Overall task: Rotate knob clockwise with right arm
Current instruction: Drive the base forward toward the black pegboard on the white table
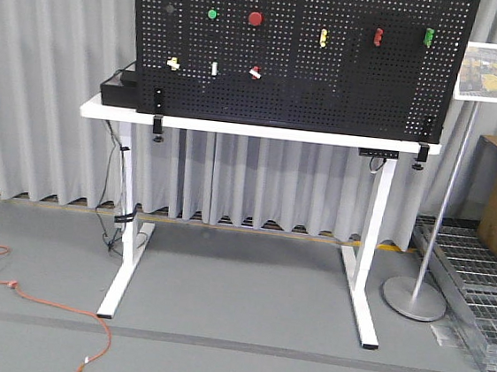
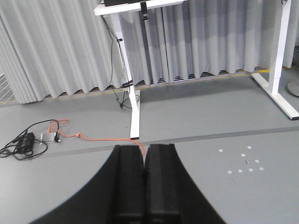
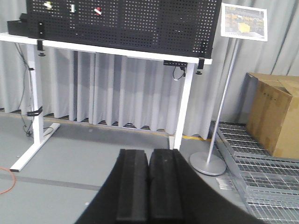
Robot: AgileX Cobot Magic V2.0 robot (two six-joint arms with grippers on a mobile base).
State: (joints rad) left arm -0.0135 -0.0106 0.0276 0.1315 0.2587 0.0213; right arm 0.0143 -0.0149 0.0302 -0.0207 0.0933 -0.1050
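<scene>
The black pegboard (image 1: 330,88) stands on a white table (image 1: 105,111), far ahead of me. A small dark round knob with a pale ring (image 1: 169,6) shows faintly left of the green button (image 1: 212,13); its pointer is too small to read. Two red buttons (image 1: 255,18) sit to the right of the green button. My right gripper (image 3: 148,151) is shut and empty, low over the floor and far from the pegboard (image 3: 121,18). My left gripper (image 2: 144,147) is shut and empty, pointing at the floor. Neither arm shows in the front view.
A sign on a metal stand (image 1: 415,297) is right of the table, with a cardboard box (image 3: 273,116) and metal grating (image 3: 261,168) beyond. An orange cable (image 2: 98,138) and a power brick (image 2: 25,141) lie on the floor at left. A black box (image 1: 118,88) sits on the table.
</scene>
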